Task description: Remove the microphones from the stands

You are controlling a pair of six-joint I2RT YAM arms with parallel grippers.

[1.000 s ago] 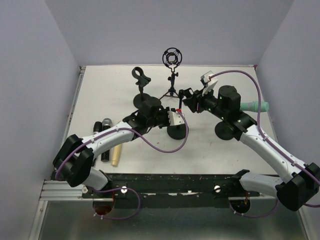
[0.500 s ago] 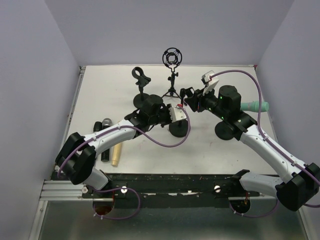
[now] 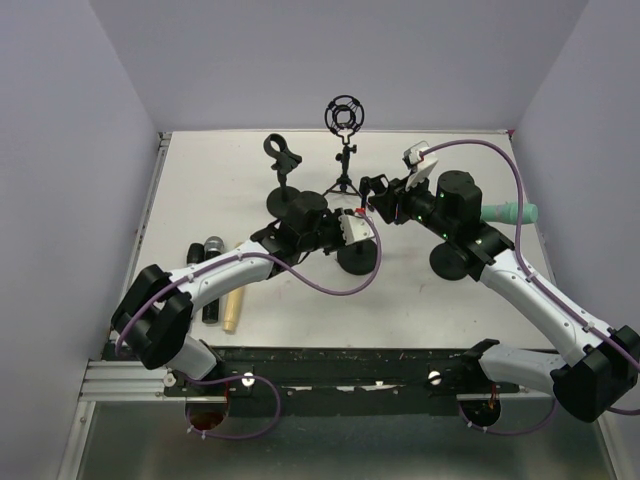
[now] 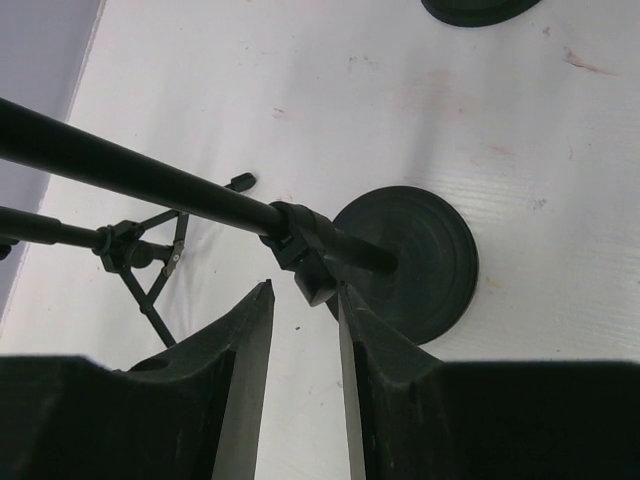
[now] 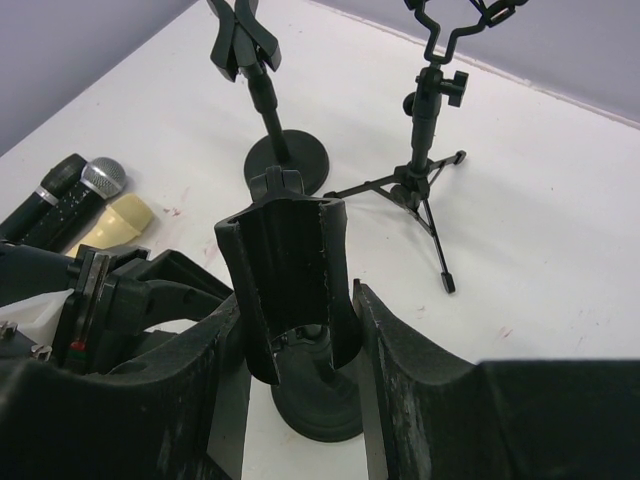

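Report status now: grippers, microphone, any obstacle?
Right gripper shut on empty clip. Left gripper open at stand pole. Teal microphone untouched, far right.

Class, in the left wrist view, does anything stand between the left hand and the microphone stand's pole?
Nothing visible does. The collar on the pole sits just ahead of the open left hand, with only the round base and the table behind it. The right hand grips the clip.

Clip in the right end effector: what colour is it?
Black clip; shows best in the right wrist view.
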